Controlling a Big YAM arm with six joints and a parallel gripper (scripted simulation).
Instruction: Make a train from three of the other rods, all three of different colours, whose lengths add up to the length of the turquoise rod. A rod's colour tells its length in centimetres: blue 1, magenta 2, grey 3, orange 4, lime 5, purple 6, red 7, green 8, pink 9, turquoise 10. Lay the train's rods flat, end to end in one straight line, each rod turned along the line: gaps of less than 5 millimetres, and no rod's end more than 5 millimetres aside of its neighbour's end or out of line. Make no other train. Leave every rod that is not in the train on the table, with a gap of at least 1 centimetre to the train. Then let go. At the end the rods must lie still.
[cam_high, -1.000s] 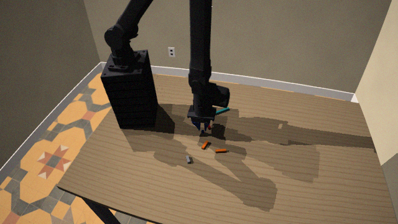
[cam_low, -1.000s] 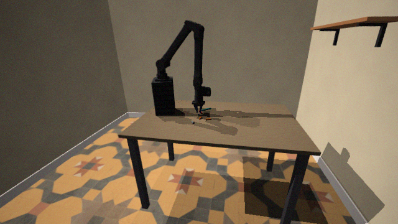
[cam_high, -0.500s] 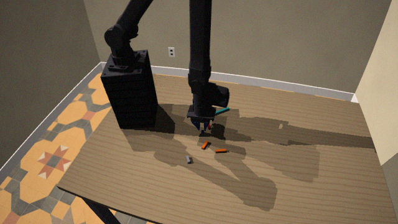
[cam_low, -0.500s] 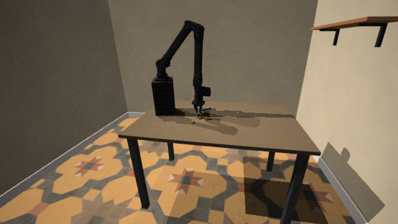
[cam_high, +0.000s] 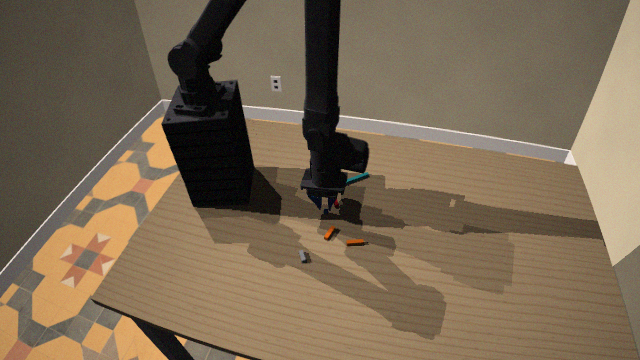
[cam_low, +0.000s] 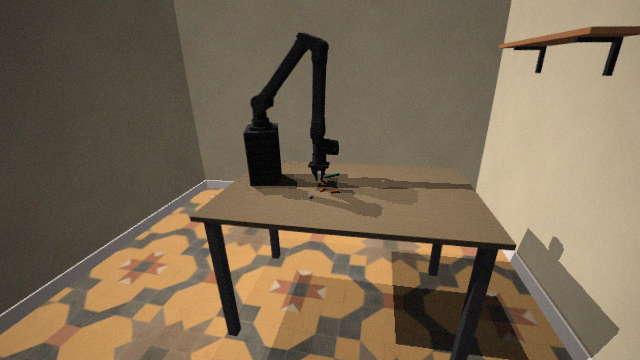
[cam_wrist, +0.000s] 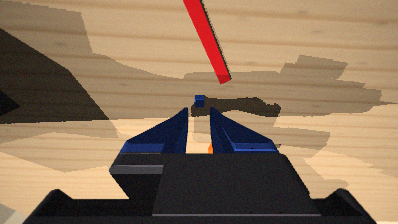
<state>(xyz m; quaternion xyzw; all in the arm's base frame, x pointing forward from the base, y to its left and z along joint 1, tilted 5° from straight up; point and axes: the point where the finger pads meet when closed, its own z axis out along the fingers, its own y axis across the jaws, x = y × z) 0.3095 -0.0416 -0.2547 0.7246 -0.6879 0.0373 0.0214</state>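
Note:
My gripper (cam_high: 326, 205) hangs fingers-down just above the table, narrowly open with nothing between the fingers; in the wrist view (cam_wrist: 199, 114) a gap shows between the tips. A small blue rod (cam_wrist: 199, 100) lies on the table just beyond the fingertips. A red rod (cam_wrist: 207, 37) lies further out, its near end close to the blue rod; in the top view only its tip (cam_high: 337, 203) shows beside the gripper. The turquoise rod (cam_high: 358, 178) lies behind the wrist, partly hidden. Two orange rods (cam_high: 329, 233) (cam_high: 355, 242) and a grey rod (cam_high: 303, 256) lie in front of the gripper.
The black robot base (cam_high: 210, 145) stands at the table's back left. A wall runs along the right side of the table. In the exterior view the rods (cam_low: 327, 187) are too small to tell apart.

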